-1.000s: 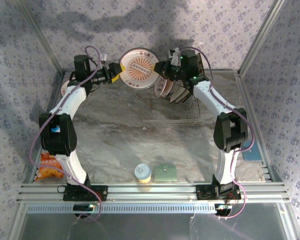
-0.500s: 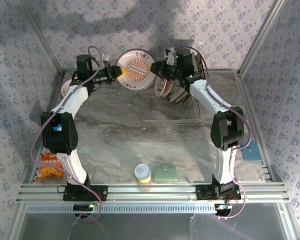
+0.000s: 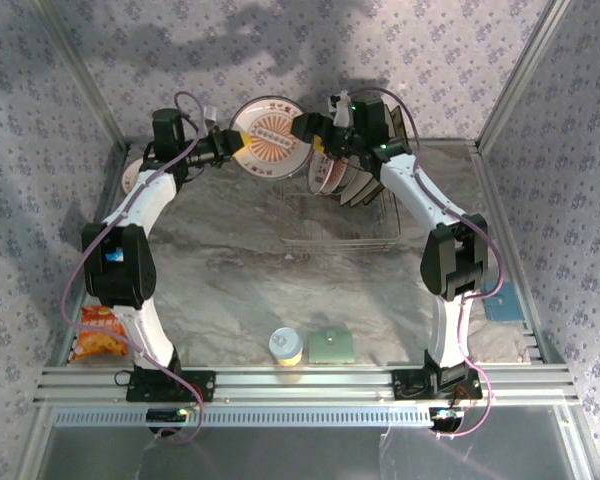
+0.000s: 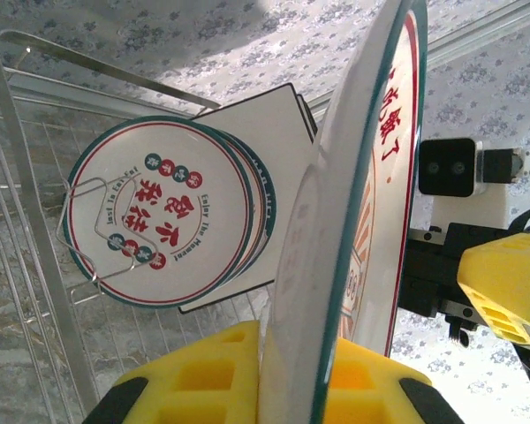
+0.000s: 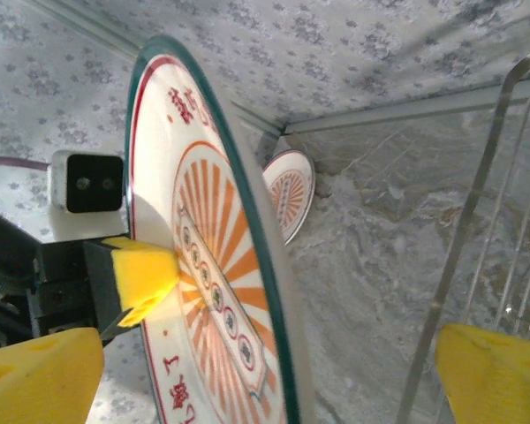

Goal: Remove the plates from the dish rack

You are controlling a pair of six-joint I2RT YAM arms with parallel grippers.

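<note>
A round white plate (image 3: 268,137) with orange rays and a teal rim hangs upright in the air behind the dish rack (image 3: 345,225). My left gripper (image 3: 237,149) is shut on its left edge. In the left wrist view the yellow fingers (image 4: 203,375) pinch the plate (image 4: 358,203), which stands edge-on. My right gripper (image 3: 313,136) stands open at the plate's right edge, its pads clear of the plate (image 5: 208,265). More plates (image 3: 338,180) stand in the rack: a round one (image 4: 159,212) in front, a square cream one (image 4: 269,141) behind. Another round plate (image 3: 132,178) lies at the far left.
Near the front edge stand a pale-lidded yellow cup (image 3: 286,347) and a green square pad (image 3: 331,346). A snack bag (image 3: 98,333) lies by the left arm's base. The cage's metal posts and patterned walls close in the back and sides.
My left gripper has shut on the plate's left edge, and my right gripper has let go and opened. The plate has shifted slightly to the left.
</note>
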